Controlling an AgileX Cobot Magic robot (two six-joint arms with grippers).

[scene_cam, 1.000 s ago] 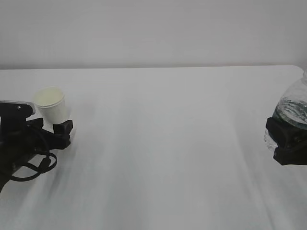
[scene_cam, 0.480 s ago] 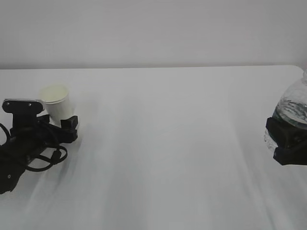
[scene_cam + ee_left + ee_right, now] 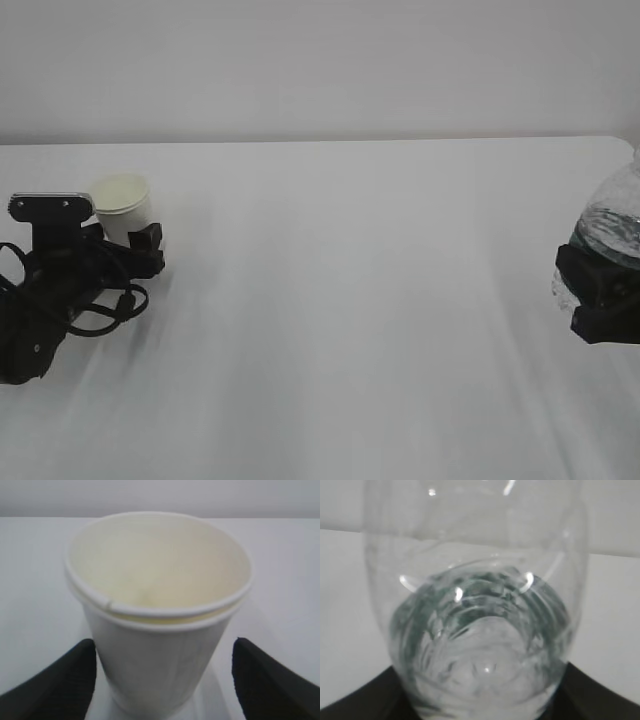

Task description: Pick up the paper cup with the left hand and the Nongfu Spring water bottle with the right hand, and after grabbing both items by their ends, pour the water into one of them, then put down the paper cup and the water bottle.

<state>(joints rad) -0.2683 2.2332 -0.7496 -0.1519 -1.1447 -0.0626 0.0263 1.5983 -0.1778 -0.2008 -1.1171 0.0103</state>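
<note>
Cup and bottle, each between jaws near opposite desk edges.
Exterior: left hand (image 3: 140, 250) brackets the paper cup (image 3: 124, 205); right hand (image 3: 600, 300) grips the Nongfu Spring water bottle (image 3: 612, 225) low. Left wrist: fingers (image 3: 60, 680) flank the cup, gap showing, unclenched. Right wrist: bottle base wedged, ready for pouring.
</note>
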